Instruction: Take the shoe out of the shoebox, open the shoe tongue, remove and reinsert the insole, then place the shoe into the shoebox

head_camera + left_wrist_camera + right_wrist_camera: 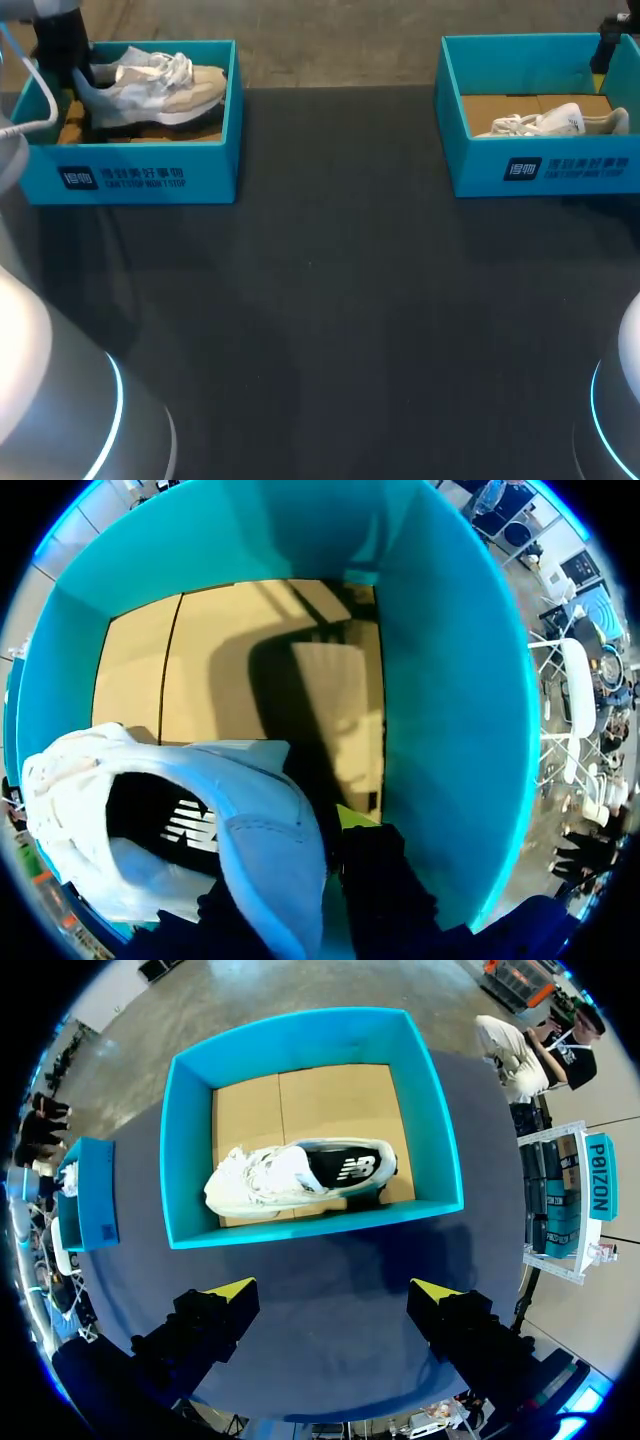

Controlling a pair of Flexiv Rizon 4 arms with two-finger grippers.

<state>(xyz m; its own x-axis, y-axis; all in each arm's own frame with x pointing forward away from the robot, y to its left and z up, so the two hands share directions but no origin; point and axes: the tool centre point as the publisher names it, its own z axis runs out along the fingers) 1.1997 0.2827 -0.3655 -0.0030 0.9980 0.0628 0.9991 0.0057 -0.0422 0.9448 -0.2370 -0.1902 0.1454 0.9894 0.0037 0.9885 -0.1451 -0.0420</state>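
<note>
At 10 o'clock the left shoe (150, 85) is laid in its shoebox (130, 170) along 9–3, toe toward 3. Its heel is shown pinched by the left gripper (300, 875). At 2 o'clock the right shoe (555, 122) is pointed toward 9, with the right gripper (330, 1295) spread above it.

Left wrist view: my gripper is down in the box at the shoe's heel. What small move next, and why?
Probably raise the left gripper slightly, straight up, and watch whether the heel follows. It sits at the heel of the shoe, which lies in the left shoebox; the grip itself is hidden, and the box wall stands close beside it.
</note>
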